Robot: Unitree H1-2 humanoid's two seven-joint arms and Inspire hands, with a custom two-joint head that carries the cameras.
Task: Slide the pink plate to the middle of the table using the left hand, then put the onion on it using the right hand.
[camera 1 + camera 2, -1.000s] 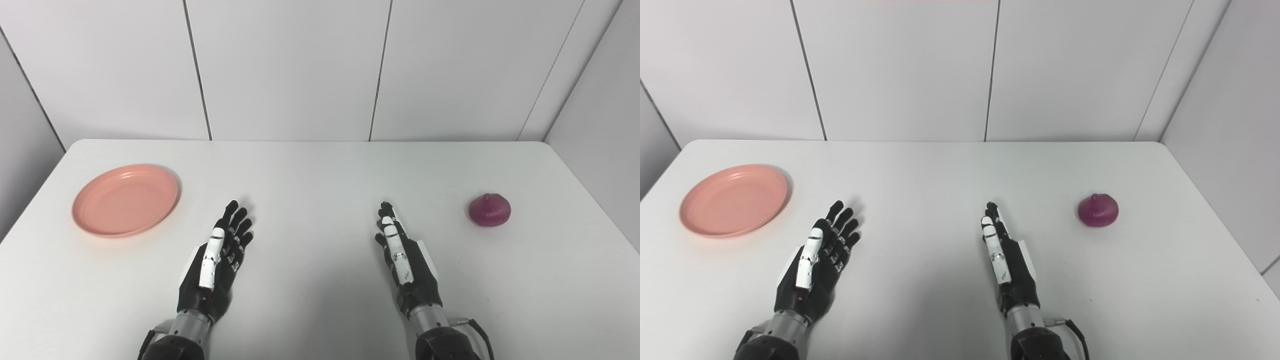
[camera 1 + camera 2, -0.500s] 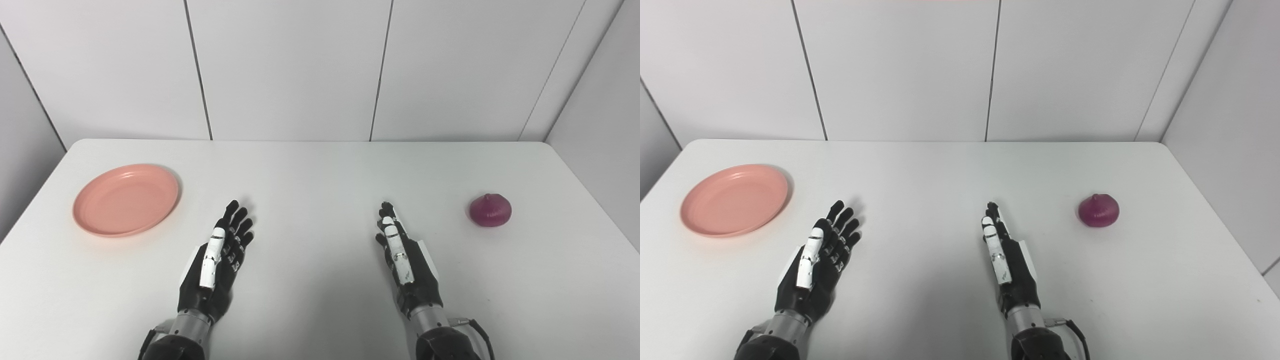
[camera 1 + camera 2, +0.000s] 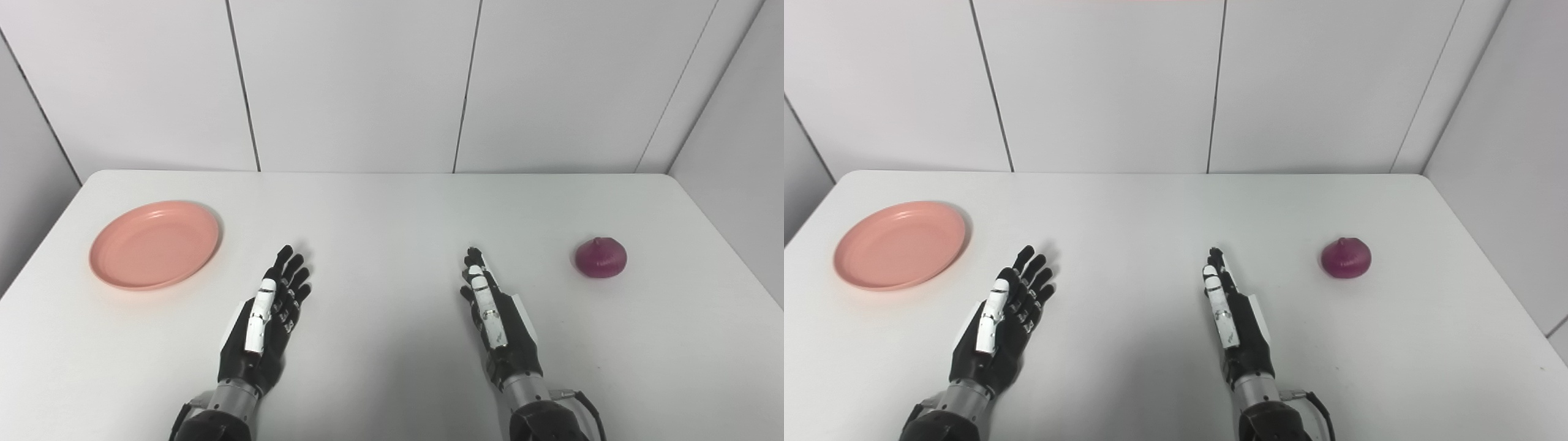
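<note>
A: Report the items from left to right.

B: The pink plate [image 3: 154, 244] lies flat, face up, on the white table [image 3: 392, 202] near its left edge. It is round with a shallow raised rim, so no long axis applies.

A: And the hands?

B: The left hand [image 3: 266, 323] rests low over the table, fingers extended and slightly spread, pointing away from the robot; it holds nothing. The right hand [image 3: 497, 321] sits edge-up, fingers straight and close together, also empty. Both are well apart from the plate and the onion.

A: Onion position?

B: The onion [image 3: 601, 257] sits near the right edge. It is dark purple, squat, with its tip pointing upward.
</note>
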